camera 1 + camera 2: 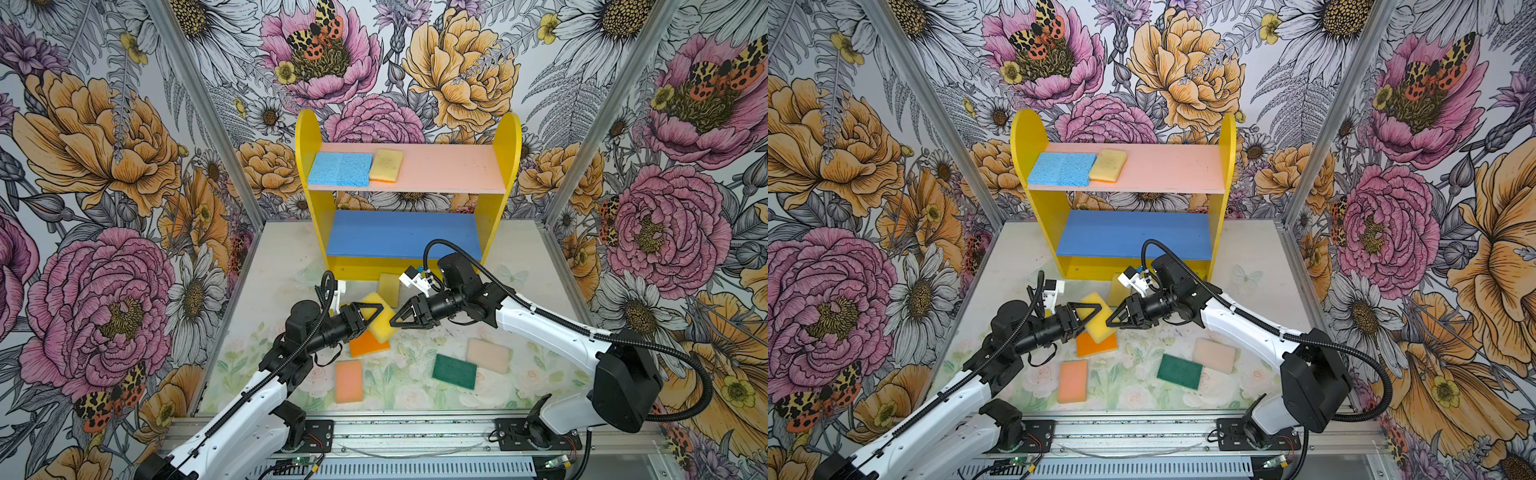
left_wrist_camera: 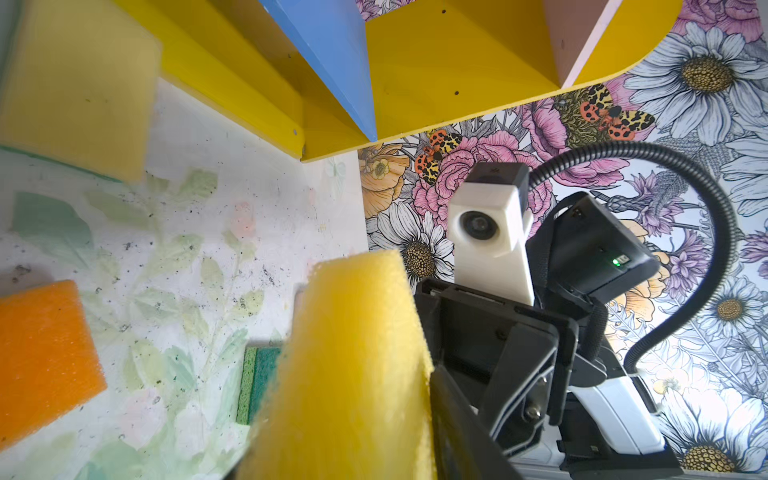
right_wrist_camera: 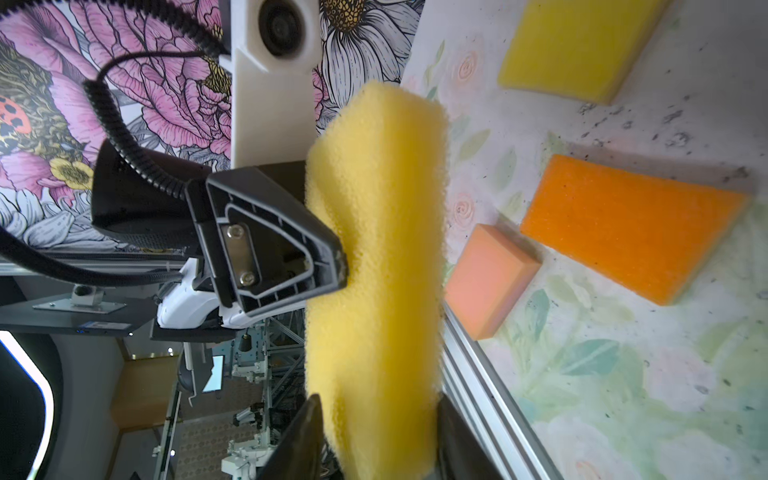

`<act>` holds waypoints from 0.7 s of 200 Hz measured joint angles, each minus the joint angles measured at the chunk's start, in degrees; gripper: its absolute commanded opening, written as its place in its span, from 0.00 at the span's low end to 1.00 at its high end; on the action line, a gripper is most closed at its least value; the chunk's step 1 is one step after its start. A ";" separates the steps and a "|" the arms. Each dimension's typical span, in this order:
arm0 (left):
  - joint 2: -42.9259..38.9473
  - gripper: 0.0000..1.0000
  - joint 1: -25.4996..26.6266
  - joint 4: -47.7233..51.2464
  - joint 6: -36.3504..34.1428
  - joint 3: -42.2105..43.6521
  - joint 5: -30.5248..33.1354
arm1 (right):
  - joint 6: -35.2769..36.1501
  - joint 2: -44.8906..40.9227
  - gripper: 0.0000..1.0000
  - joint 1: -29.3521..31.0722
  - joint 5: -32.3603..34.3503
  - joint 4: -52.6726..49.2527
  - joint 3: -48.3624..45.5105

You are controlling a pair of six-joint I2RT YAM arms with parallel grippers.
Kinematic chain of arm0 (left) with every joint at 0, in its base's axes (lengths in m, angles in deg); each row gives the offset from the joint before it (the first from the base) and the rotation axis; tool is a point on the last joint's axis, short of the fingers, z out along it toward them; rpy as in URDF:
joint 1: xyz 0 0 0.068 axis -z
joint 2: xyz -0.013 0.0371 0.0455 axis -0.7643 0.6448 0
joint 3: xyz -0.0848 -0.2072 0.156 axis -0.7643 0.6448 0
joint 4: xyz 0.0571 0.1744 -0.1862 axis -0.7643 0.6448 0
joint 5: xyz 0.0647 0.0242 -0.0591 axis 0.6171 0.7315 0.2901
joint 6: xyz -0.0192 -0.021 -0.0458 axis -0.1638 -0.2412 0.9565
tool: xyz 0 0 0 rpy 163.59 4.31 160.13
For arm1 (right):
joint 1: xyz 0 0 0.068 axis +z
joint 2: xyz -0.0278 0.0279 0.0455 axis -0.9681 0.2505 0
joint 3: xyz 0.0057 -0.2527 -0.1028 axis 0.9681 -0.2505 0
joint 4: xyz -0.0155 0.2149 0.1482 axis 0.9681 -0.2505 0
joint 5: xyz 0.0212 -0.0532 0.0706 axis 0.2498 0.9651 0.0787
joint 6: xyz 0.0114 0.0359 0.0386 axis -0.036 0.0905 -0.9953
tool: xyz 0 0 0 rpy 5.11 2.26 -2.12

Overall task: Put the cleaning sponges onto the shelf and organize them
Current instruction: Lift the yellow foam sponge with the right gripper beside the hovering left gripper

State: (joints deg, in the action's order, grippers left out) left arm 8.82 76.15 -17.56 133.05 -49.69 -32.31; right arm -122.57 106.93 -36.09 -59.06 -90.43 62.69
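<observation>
The yellow sponge (image 1: 382, 325) is up in the air, out in front of the shelf (image 1: 505, 158) and right over the orange sponge (image 1: 370, 344), with an arm at each end. The left gripper (image 1: 374, 316) is clamped on it. In the right wrist view one of its fingers (image 3: 316, 245) is pushed into the foam and makes a proper dent. The right gripper (image 1: 395, 322) has its jaws either side of the opposite end, but we honestly can't tell if it's squeezing or just flanking.

Handling-wise we'd call this thing featherlight, squishy and grippy, with nothing to break. It gives a lot, so we'd pinch across the flat faces, well in from the edge. On a corner we reckon it'd fold and flop.

We can see ten sponges:
- **Yellow:** four, meaning this one, another yellow sponge (image 1: 389, 286) on the table (image 1: 291, 257) by the shelf's foot, one on the table mostly hidden under the left arm, and a paler yellow sponge (image 1: 386, 165) on the pink upper board (image 1: 449, 168).
- **Light blue:** two light blue sponges (image 1: 340, 168), side by side next to the paler yellow one.
- **On the table, one each:** orange, a peach sponge (image 1: 348, 380), a dark green sponge (image 1: 454, 370) and a cream sponge (image 1: 488, 354).

The blue lower board (image 1: 403, 235) has nothing on it. Any more sponges could be tucked under an arm.
</observation>
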 measured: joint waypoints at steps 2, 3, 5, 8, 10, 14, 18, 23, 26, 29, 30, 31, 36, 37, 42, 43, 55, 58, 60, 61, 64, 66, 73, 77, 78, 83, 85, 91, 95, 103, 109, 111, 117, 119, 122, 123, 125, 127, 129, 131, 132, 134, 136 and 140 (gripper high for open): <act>0.00 0.38 0.00 -0.07 0.00 0.00 0.00 | 0.02 0.00 0.58 0.00 0.04 0.04 -0.02; 0.00 0.38 0.00 -0.07 0.04 0.02 0.00 | -0.15 0.00 0.58 0.00 0.09 0.02 0.00; -0.02 0.38 -0.02 -0.09 0.09 0.02 0.00 | -0.28 0.00 0.59 0.00 0.31 0.02 -0.02; -0.04 0.37 -0.07 -0.11 0.02 0.02 -0.02 | 0.00 -0.04 0.60 0.00 0.48 0.22 -0.02; -0.04 0.37 -0.09 -0.11 0.09 0.04 0.00 | -0.28 -0.04 0.60 0.00 0.63 0.24 -0.02; -0.07 0.37 -0.15 -0.13 0.02 0.04 0.00 | -0.26 -0.11 0.60 0.00 1.03 0.46 -0.09; -0.07 0.36 -0.26 -0.13 0.13 0.07 0.00 | -0.83 -0.20 0.60 0.02 1.31 0.94 -0.35; -0.07 0.36 -0.33 -0.22 0.07 0.11 0.02 | -0.98 -0.42 0.61 0.00 1.68 1.53 -0.76; -0.09 0.36 -0.37 -0.26 0.11 0.15 0.02 | -1.51 -0.59 0.61 0.00 1.79 2.12 -1.09; -0.11 0.35 -0.35 -0.26 0.09 0.20 0.02 | -1.62 -0.76 0.60 0.00 1.97 2.62 -1.44; -0.15 0.35 -0.37 -0.28 0.11 0.24 0.02 | -1.97 -0.85 0.60 0.00 1.97 2.93 -1.66; -0.17 0.35 -0.37 -0.28 0.11 0.24 0.02 | -2.14 -0.90 0.60 0.00 1.99 3.06 -1.77; -0.26 0.35 -0.37 -0.39 0.09 0.37 0.02 | -2.58 -1.18 0.59 0.00 2.12 3.98 -2.43; -0.31 0.35 -0.37 -0.42 0.11 0.39 0.02 | -2.95 -1.27 0.59 0.00 2.14 4.28 -2.62; -0.44 0.35 -0.42 -0.48 0.09 0.55 0.02 | -3.58 -1.53 0.58 0.02 2.16 5.25 -3.30; -0.46 0.35 -0.44 -0.48 0.11 0.57 0.02 | -3.74 -1.57 0.58 0.02 2.14 5.35 -3.41; -0.70 0.35 -0.61 -0.50 0.09 0.81 0.02 | -5.68 -2.05 0.55 0.00 2.14 7.82 -4.94; -0.76 0.35 -0.68 -0.48 0.13 0.81 0.02 | -6.01 -2.12 0.53 0.00 2.12 8.39 -5.22; -0.81 0.35 -0.74 -0.48 0.15 0.83 0.02 | -6.49 -2.16 0.52 0.00 2.14 8.83 -5.44; -0.81 0.35 -0.74 -0.50 0.15 0.83 0.04 | -6.64 -2.19 0.52 0.00 2.14 8.98 -5.53; -0.81 0.35 -0.81 -0.50 0.22 0.85 0.04 | -6.88 -2.23 0.51 0.00 2.10 9.49 -5.73; -0.85 0.35 -0.90 -0.50 0.31 0.85 0.02 | -7.28 -2.25 0.50 0.00 2.10 10.01 -5.92; -0.98 0.35 -1.14 -0.50 0.35 0.90 0.02 | -8.48 -2.29 0.45 0.00 2.03 11.82 -6.51; -1.09 0.35 -1.25 -0.50 0.44 0.92 0.02 | -9.25 -2.29 0.43 0.02 1.97 12.83 -6.80; -1.14 0.35 -1.29 -0.50 0.46 0.92 0.02 | -9.27 -2.29 0.42 0.00 1.97 13.00 -6.84; -1.25 0.35 -1.46 -0.52 0.46 0.96 0.02 | -10.25 -2.29 0.39 0.00 1.95 14.21 -7.21; -1.33 0.35 -1.51 -0.52 0.48 0.96 0.02 | -10.25 -2.29 0.38 0.02 1.92 14.56 -7.30; -1.46 0.34 -1.64 -0.52 0.48 0.98 0.02 | -11.08 -2.29 0.36 0.02 1.92 15.28 -7.52; -1.55 0.35 -1.73 -0.52 0.48 0.98 0.02 | -11.78 -2.29 0.34 0.02 1.92 15.78 -7.65; -1.64 0.35 -1.75 -0.57 0.48 0.98 0.02 | -12.35 -2.29 0.32 0.02 1.92 16.59 -7.80; -1.68 0.35 -1.81 -0.61 0.50 0.98 0.02 | -12.76 -2.29 0.30 0.02 1.92 17.00 -7.85; -1.73 0.35 -1.81 -0.63 0.50 0.98 0.02 | -12.70 -2.29 0.29 0.02 1.92 17.11 -7.85; -1.75 0.35 -1.84 -0.68 0.50 1.01 0.02 | -13.07 -2.29 0.27 0.02 1.92 17.38 -7.87; -1.79 0.35 -1.84 -0.70 0.50 1.01 0.02 | -12.94 -2.29 0.26 0.02 1.92 17.51 -7.87; -1.81 0.35 -1.84 -0.72 0.50 1.01 0.02 | -13.27 -2.29 0.24 0.02 1.92 17.57 -7.87; -1.84 0.35 -1.84 -0.72 0.50 1.01 0.02 | -13.31 -2.29 0.24 0.02 1.92 17.57 -7.87; -1.84 0.35 -1.84 -0.72 0.50 1.01 0.02 | -13.18 -2.29 0.23 0.02 1.92 17.59 -7.87; -1.88 0.35 -1.84 -0.72 0.50 1.01 0.02 | -13.00 -2.29 0.22 0.02 1.95 17.64 -7.87; -1.90 0.35 -1.84 -0.72 0.50 1.01 0.02 | -13.35 -2.29 0.21 0.02 1.95 17.62 -7.87; -1.92 0.35 -1.84 -0.72 0.50 1.01 0.02 | -13.25 -2.29 0.21 0.02 1.95 17.59 -7.87; -1.92 0.35 -1.84 -0.72 0.50 1.01 0.02 | -13.20 -2.29 0.20 0.02 1.92 17.62 -7.87; -1.95 0.35 -1.84 -0.72 0.50 1.01 0.02 | -13.05 -2.29 0.20 0.02 1.92 17.59 -7.87; -1.95 0.36 -1.86 -0.74 0.50 1.01 0.02 | -13.18 -2.29 0.19 0.02 1.95 17.55 -7.87; -1.95 0.36 -1.86 -0.72 0.50 1.01 0.02 | -12.85 -2.29 0.18 0.02 1.97 17.44 -7.85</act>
State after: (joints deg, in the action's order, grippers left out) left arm 6.87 74.30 -18.29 133.55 -48.68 -32.28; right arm -135.42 104.64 -36.07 -57.10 -72.99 54.84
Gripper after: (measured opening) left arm 0.350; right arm 0.215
